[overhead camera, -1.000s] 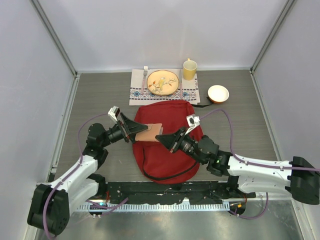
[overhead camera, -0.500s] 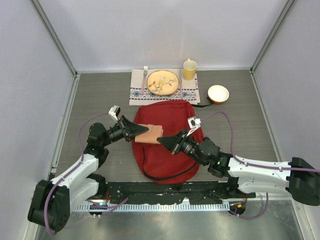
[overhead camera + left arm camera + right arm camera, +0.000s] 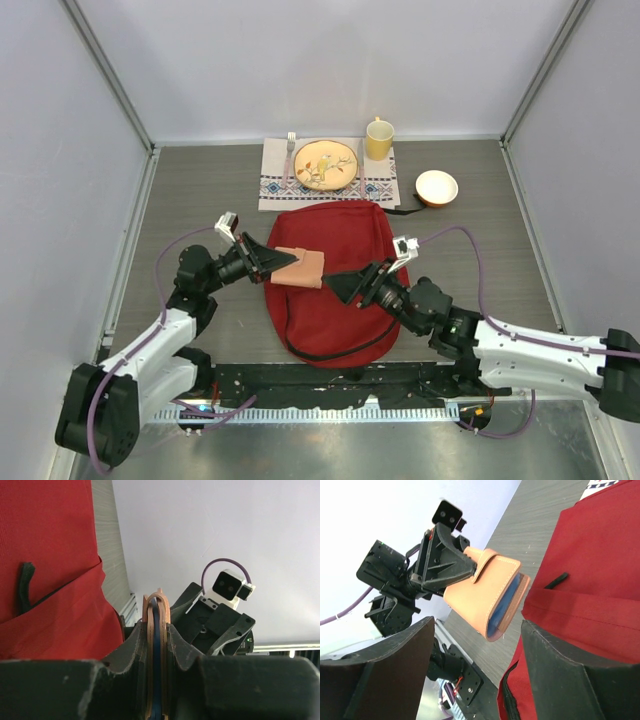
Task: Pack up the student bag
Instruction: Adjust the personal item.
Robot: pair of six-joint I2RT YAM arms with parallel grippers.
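Observation:
The student bag (image 3: pixel 340 300) lies flat in the middle of the table, red with a black zipper, also seen in the left wrist view (image 3: pixel 45 555) and the right wrist view (image 3: pixel 590 580). Above its left side hangs a tan leather wallet (image 3: pixel 302 266) with a blue inside (image 3: pixel 487 597). My left gripper (image 3: pixel 282 262) is shut on the wallet (image 3: pixel 157 645), its fingers (image 3: pixel 182 650) pressed on both faces. My right gripper (image 3: pixel 345 283) stands open just right of the wallet, apart from it, nothing between its fingers (image 3: pixel 555 665).
At the back lies an embroidered placemat (image 3: pixel 275 185) with a plate (image 3: pixel 326 165) and a fork (image 3: pixel 291 150). A yellow mug (image 3: pixel 379 138) stands beside it and a white bowl (image 3: pixel 436 187) sits further right. Grey walls close in both sides.
My left gripper closed on the wallet. My right gripper let go of it, opened and drew back to the right.

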